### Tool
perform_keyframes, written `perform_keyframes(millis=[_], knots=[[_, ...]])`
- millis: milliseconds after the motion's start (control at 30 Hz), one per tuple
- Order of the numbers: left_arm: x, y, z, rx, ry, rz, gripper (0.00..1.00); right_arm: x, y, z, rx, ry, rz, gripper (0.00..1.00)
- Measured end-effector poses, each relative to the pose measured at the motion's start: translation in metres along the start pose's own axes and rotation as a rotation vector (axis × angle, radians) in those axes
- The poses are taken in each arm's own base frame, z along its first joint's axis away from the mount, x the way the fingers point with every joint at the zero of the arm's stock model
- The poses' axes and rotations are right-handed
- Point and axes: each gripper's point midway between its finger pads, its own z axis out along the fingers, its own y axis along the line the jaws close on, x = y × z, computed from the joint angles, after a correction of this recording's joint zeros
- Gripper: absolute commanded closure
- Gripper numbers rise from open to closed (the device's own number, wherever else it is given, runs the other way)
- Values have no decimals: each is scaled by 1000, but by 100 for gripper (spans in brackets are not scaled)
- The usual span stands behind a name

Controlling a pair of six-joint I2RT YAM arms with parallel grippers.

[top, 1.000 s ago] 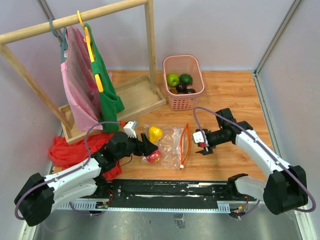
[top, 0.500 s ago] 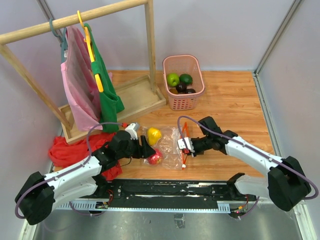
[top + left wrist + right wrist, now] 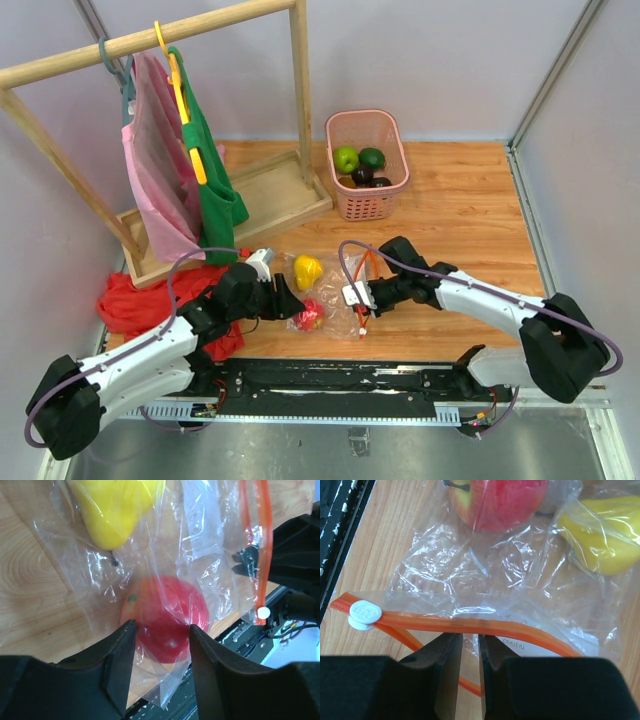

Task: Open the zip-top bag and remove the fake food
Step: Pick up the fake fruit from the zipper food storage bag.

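Right hand (image 3: 469, 639) moved in, now pinching zip-top bag's (image 3: 485, 580) zip strip (image 3: 520, 628).

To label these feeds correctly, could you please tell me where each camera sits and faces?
Top external: fixed above and behind the bases, looking down on the table; left arm and right arm show.
Left wrist: on the left arm, facing the red fruit in the zip-top bag past the left jaws.
Right wrist: on the right arm, facing the zip strip past the right jaws.
Both wrist views share the red fruit and yellow fruit.
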Motion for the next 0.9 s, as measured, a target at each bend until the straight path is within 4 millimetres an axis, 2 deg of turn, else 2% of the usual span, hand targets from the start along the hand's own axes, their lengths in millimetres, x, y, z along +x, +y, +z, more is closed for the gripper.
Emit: perform_keyframes(millis=[267,367,433,533,600,700,900], knots=[[-2,-1,10,35,-19,-26,75,1,12,22,-68,13,-32,75],[9,15,16,-8,9,-34,83,4,11,25,-78,26,-34,74],[26,33,19,-64,63,-44,84,4,6,25,-64,41,-40,74],[38,45,19,-102,103,-47,85,3,-6,21,-33,58,-50,73],[38,46,20,-104,102,-46,85,6,-13,18,-14,68,-47,72],[37,46,23,-99,102,-44,86,9,-11,16,-22,75,-46,65],[32,40,33,-81,123,-26,88,-2,0,20,-72,15,-64,48]])
